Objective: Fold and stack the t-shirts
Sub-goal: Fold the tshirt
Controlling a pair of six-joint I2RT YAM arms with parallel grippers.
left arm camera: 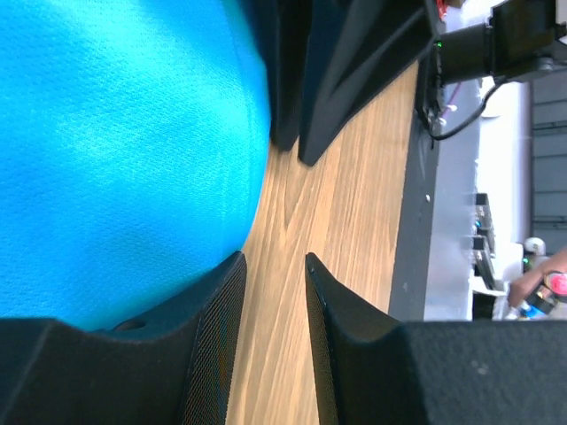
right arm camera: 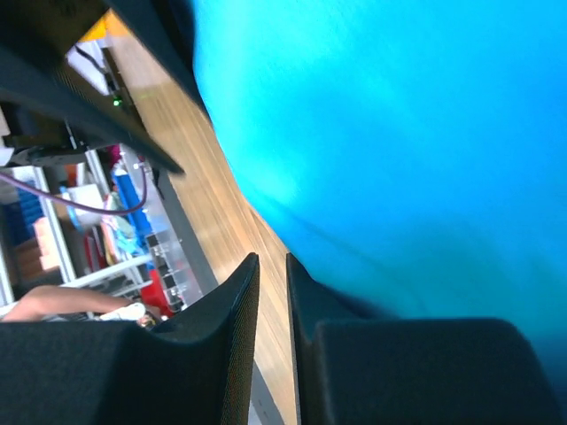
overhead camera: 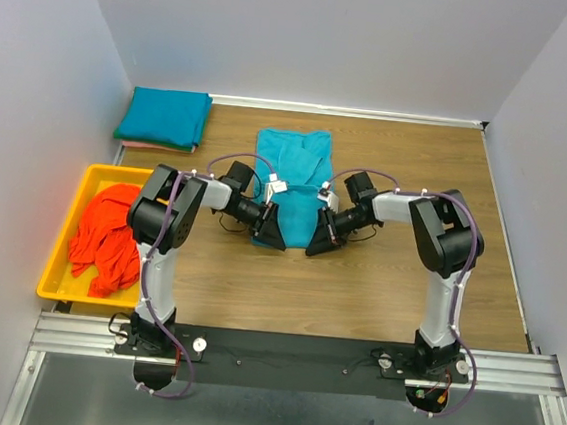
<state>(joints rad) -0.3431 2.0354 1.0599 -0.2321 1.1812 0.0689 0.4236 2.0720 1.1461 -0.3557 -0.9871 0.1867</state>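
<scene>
**Shirts.** One teal shirt (overhead camera: 290,168) lay on the table (overhead camera: 387,283), at mid-width and toward the far edge. It was gathered into a narrow strip running from near to far. A second teal item, the folded shirt (overhead camera: 164,116), lay flat at the far left corner. It sat on a thin pale-red layer (overhead camera: 159,146); what that layer was could not be told. An orange heap (overhead camera: 105,236) of cloth lay crumpled in the tray (overhead camera: 57,266). The number of shirts in the heap could not be counted.

**Count.** Two teal shirts, one orange heap, one yellow tray, two arms.

**Grippers.** The left gripper (left arm camera: 275,258) was low at the near left corner of the teal shirt. Its jaws stood apart, with bare wood showing through the gap. The cloth lay against the outer side of one finger, not between the pads. The right gripper (right arm camera: 272,258) was at the near right corner. Its jaws were parted by a narrow slit only, wood again showing through it, and the cloth bulged beside the outer face of one finger. Neither gripper held cloth.

**Surroundings and obstructions.** Both arms reached inward from a rail (overhead camera: 300,353) at the near edge. Their wrists converged and hid the near end of the teal shirt from above. The tray lay at the left edge, well apart from the teal shirt. Each wrist view showed the other gripper's fingers close by.
</scene>
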